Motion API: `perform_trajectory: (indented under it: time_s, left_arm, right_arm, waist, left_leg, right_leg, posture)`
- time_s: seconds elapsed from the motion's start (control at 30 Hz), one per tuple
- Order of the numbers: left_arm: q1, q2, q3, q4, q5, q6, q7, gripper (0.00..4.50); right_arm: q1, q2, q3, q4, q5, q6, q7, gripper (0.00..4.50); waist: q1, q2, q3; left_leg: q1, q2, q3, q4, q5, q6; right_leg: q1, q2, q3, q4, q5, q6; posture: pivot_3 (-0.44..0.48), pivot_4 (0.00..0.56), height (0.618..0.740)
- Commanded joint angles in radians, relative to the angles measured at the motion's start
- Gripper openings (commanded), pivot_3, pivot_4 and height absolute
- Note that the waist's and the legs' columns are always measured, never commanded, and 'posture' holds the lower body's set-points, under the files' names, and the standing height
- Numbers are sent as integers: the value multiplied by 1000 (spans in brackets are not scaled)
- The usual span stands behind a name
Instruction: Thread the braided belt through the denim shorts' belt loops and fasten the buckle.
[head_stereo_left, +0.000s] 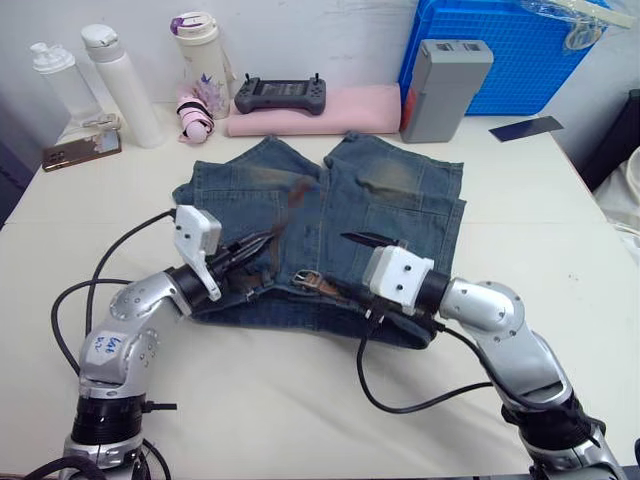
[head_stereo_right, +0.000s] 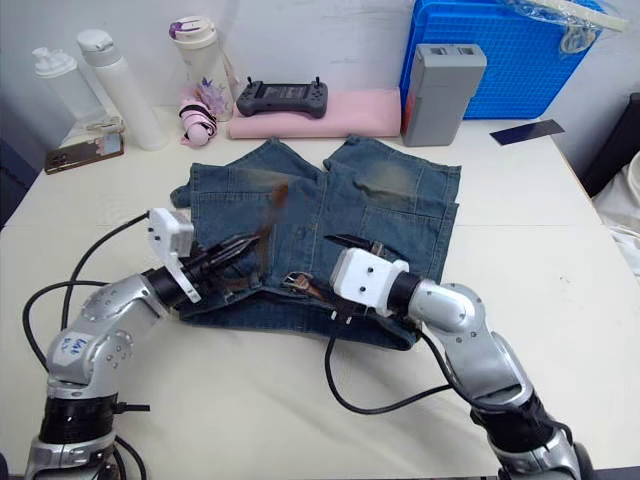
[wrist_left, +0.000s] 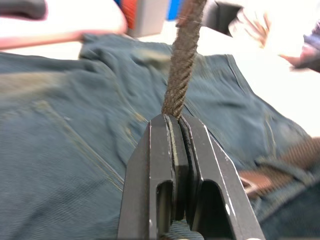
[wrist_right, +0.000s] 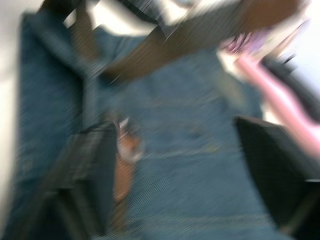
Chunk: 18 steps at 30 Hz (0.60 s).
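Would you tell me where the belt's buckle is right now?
The buckle lies on the denim shorts at the waistband, between the left tool and right tool.

Faded denim shorts (head_stereo_left: 330, 215) lie flat, legs toward twelve o'clock, waistband toward six. The dark braided belt (wrist_left: 182, 60) rises from the waistband at nine o'clock; its silver buckle (head_stereo_left: 307, 281) rests mid-waistband.

Even, bright light falls on the pale bench (head_stereo_left: 300, 400), with soft shadows under the arms. The head views are sharp; the right wrist view is motion-blurred, and the left wrist background is soft.
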Motion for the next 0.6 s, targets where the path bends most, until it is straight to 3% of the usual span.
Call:
perform_trajectory:
  time_s: [0.03, 0.57, 0.6]
  left_arm:
    - [-22, 2, 43, -49, -48, 20, 20, 0]
    - [3, 23, 58, -66, -49, 46, 31, 0]
    - [16, 29, 55, -67, -40, 43, 26, 0]
  right_arm:
    - [31, -4, 61, 1, -61, -11, -20, 4453]
    - [-5, 114, 97, 127, -129, 99, -104, 4453]
    - [-7, 122, 90, 125, -125, 117, -107, 4219]
  waist:
    - [0, 0, 0]
    - [-1, 0, 0]
    - [-1, 0, 0]
  left_leg:
    - [0, 0, 0, 0, 0, 0]
    - [0, 0, 0, 1, 0, 0]
    - [0, 0, 0, 1, 0, 0]
  right_leg:
    - [0, 0, 0, 0, 0, 0]
    - [0, 1, 0, 0, 0, 0]
    - [0, 1, 0, 0, 0, 0]
  posture:
    - [0, 150, 739]
    - [0, 150, 739]
    - [0, 150, 739]
